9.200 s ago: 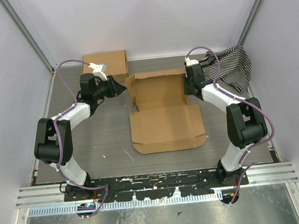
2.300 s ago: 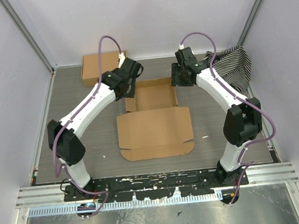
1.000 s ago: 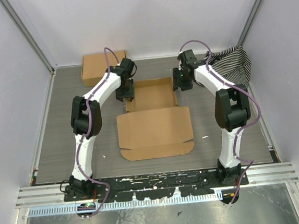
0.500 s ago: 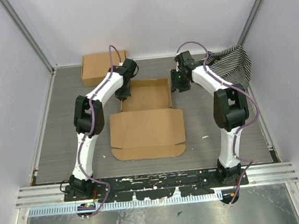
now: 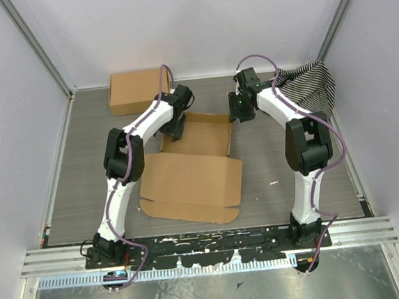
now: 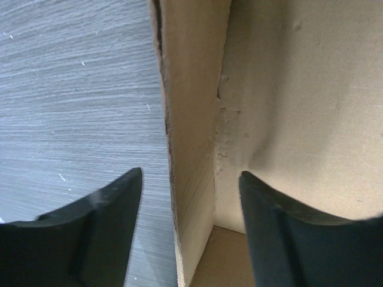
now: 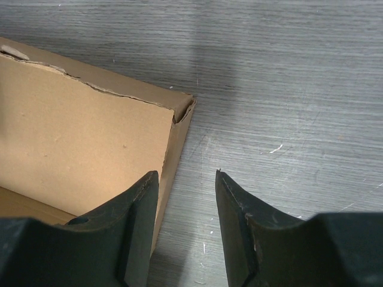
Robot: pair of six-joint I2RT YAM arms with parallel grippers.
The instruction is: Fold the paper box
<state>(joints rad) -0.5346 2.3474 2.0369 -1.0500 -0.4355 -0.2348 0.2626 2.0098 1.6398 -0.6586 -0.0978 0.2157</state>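
Paper box (image 5: 199, 165) lies half-formed mid-table, far walls raised into a tray, near panel flat toward the arm bases. Left gripper (image 6: 190, 173) is spread, not pinching, and straddles one upright wall: one finger (image 6: 287, 233) sits inside the tray, the other over bare table (image 6: 72, 89). Right gripper (image 7: 185, 173) is also spread and holds nothing, with the box corner just ahead of its jaws, beside one fingertip (top edge ragged). A second cardboard box (image 5: 135, 91), closed, sits beyond the left jaws. A striped cloth (image 5: 312, 83) lies outboard of the right jaws.
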